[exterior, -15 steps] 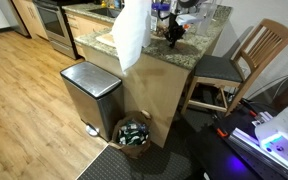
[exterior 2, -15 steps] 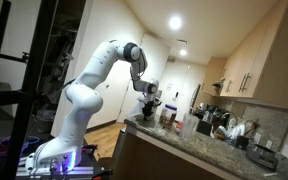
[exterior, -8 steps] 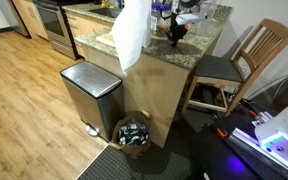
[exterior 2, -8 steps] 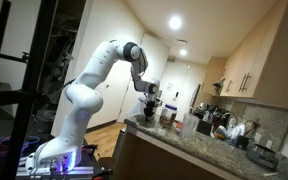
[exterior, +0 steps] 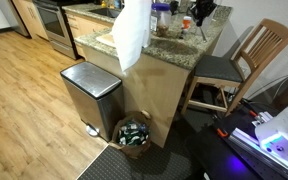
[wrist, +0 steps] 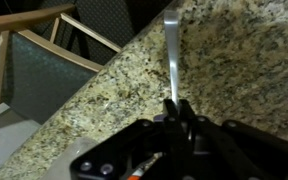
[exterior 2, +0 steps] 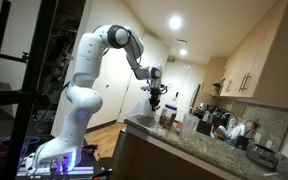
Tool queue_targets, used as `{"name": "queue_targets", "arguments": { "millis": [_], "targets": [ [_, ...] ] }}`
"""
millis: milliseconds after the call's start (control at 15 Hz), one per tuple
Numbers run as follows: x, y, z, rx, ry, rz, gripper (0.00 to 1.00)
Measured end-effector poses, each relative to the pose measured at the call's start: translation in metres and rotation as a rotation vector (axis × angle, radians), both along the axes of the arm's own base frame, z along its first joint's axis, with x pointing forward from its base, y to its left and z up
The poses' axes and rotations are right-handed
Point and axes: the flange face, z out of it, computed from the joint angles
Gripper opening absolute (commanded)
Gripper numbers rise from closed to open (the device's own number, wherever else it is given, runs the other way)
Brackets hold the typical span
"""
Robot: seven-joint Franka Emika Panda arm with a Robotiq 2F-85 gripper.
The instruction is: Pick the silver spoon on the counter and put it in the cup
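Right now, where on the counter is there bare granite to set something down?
The counter is bare along its near edge, between the white bag and the corner by the chair. Granite around the silver spoon in the gripper is bare too. It is crowded at the back, around the containers.

Black claw (exterior: pixel 200 12) is hanging over the far end of the speckled brown-grey granite surface (exterior: pixel 169 47). White plastic bag (exterior: pixel 132 32) is draping over its near corner. Brushed-steel pedal bin (exterior: pixel 90 95) is standing against the tan island side, round wicker basket (exterior: pixel 134 132) sitting just beside it. Wooden chair with dark seat (exterior: pixel 234 65) is standing at the island's other side.
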Motion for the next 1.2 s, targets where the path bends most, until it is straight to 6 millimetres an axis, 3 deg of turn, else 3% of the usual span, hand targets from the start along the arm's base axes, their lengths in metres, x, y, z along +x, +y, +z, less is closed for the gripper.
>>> {"name": "queue_targets", "arguments": {
  "millis": [200, 333, 533, 667, 1067, 1200],
  "targets": [
    [-0.041, -0.015, 0.059, -0.003, -0.096, -0.059, 0.00],
    [-0.052, -0.016, 0.074, -0.002, -0.126, -0.063, 0.00],
    [-0.049, -0.012, 0.068, -0.007, -0.117, -0.061, 0.00],
    [-0.046, -0.014, 0.073, 0.004, -0.158, -0.096, 0.00],
    [-0.021, -0.062, 0.132, 0.041, -0.416, -0.330, 0.00],
    [-0.011, -0.074, 0.138, 0.035, -0.446, -0.370, 0.00]
  ]
}}
